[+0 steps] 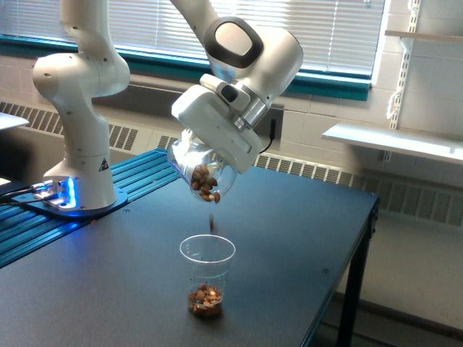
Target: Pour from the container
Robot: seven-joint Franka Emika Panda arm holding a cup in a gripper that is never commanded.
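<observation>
The container [202, 176], a rounded clear jar, hangs tilted mouth-down above the table with brown nuts piled near its rim. My gripper [194, 150] is shut on it, its fingers mostly hidden behind the white hand and the jar. A nut [212, 225] is falling just above the cup. Directly below stands a clear tapered cup [207, 277] with a layer of brown nuts in its bottom.
The dark table [289, 238] ends in an edge on the exterior view's right. The arm's white base [79, 181] stands on a blue ribbed platform [43, 224] at the exterior view's left. Radiators and a window with blinds line the back wall.
</observation>
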